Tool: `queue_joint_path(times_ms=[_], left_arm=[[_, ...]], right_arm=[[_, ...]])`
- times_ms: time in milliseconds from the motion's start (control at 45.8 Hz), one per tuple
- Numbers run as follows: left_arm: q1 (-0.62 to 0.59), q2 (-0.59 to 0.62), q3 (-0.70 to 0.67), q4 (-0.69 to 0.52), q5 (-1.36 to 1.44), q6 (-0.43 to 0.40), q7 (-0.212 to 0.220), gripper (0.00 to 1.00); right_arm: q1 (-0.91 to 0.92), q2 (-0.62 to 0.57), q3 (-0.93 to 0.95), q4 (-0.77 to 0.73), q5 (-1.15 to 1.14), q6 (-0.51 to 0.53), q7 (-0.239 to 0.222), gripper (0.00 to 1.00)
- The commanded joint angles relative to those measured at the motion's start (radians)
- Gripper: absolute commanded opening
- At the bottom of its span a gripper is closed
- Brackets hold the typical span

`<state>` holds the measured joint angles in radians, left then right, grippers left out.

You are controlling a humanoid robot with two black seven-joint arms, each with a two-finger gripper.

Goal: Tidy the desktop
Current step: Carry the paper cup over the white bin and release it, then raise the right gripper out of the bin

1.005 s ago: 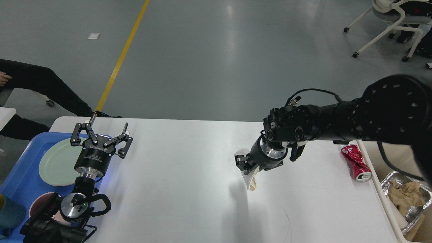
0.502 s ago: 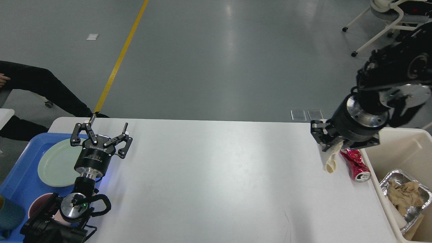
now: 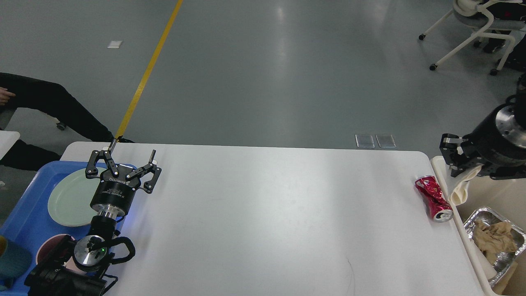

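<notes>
The white desktop (image 3: 263, 218) fills the lower middle of the head view. A crushed red can (image 3: 433, 198) lies near its right edge. My right gripper (image 3: 458, 166) is shut on a crumpled whitish paper wad (image 3: 459, 190) and holds it in the air over the left rim of the beige bin (image 3: 441, 170). My left gripper (image 3: 123, 162) is open and empty, pointing away from me above the desktop's left edge, beside the blue tray (image 3: 24, 213).
The blue tray holds a pale green plate (image 3: 68, 197), a pink bowl (image 3: 47, 248) and a teal cup (image 3: 12, 261). The bin holds a foil tray (image 3: 499, 246) with brown crumpled paper. A seated person's legs (image 3: 53, 109) are at far left, a chair (image 3: 472, 28) at top right.
My right arm has swung far to the right with the paper wad, from mid-desktop past the red can to the bin's rim. The left arm has not moved.
</notes>
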<state>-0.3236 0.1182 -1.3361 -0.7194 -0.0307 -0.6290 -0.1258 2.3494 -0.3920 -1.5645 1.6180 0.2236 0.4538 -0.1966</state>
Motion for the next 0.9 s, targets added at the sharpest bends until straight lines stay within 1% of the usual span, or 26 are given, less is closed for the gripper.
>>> queue_joint_path(times_ms=[0, 109, 175, 306, 328, 459, 568, 633, 786, 874], left_arm=[[0.0, 0.0, 0.0, 0.0, 0.0, 0.0, 0.0, 0.97], [0.0, 0.0, 0.0, 0.0, 0.0, 0.0, 0.0, 0.97], [0.0, 0.0, 0.0, 0.0, 0.0, 0.0, 0.0, 0.97], [0.0, 0.0, 0.0, 0.0, 0.0, 0.0, 0.0, 0.97], [0.0, 0.0, 0.0, 0.0, 0.0, 0.0, 0.0, 0.97], [0.0, 0.0, 0.0, 0.0, 0.0, 0.0, 0.0, 0.97], [0.0, 0.0, 0.0, 0.0, 0.0, 0.0, 0.0, 0.97], [-0.002, 0.0, 0.0, 0.0, 0.0, 0.0, 0.0, 0.97], [0.0, 0.0, 0.0, -0.002, 0.0, 0.0, 0.0, 0.97], [0.0, 0.0, 0.0, 0.0, 0.0, 0.0, 0.0, 0.97]], right_arm=[[-0.136, -0.149, -0.02, -0.15, -0.088, 0.002, 0.0, 0.0], [-0.278, -0.261, -0.002, -0.328, -0.138, 0.003, 0.003, 0.0], [-0.393, -0.298, 0.027, -0.453, -0.142, 0.003, 0.005, 0.0], [-0.68, -0.318, 0.193, -0.688, -0.142, -0.001, 0.008, 0.0], [-0.796, -0.32, 0.261, -0.778, -0.142, -0.01, 0.008, 0.0], [-1.05, -0.32, 0.403, -0.98, -0.141, -0.073, 0.008, 0.0], [-1.261, -0.294, 0.495, -1.121, -0.139, -0.141, 0.008, 0.0], [-1.381, -0.242, 0.544, -1.214, -0.139, -0.19, 0.009, 0.0], [-1.639, -0.101, 0.607, -1.489, -0.129, -0.282, 0.014, 0.0], [-1.736, -0.048, 0.638, -1.578, -0.122, -0.326, 0.023, 0.0]])
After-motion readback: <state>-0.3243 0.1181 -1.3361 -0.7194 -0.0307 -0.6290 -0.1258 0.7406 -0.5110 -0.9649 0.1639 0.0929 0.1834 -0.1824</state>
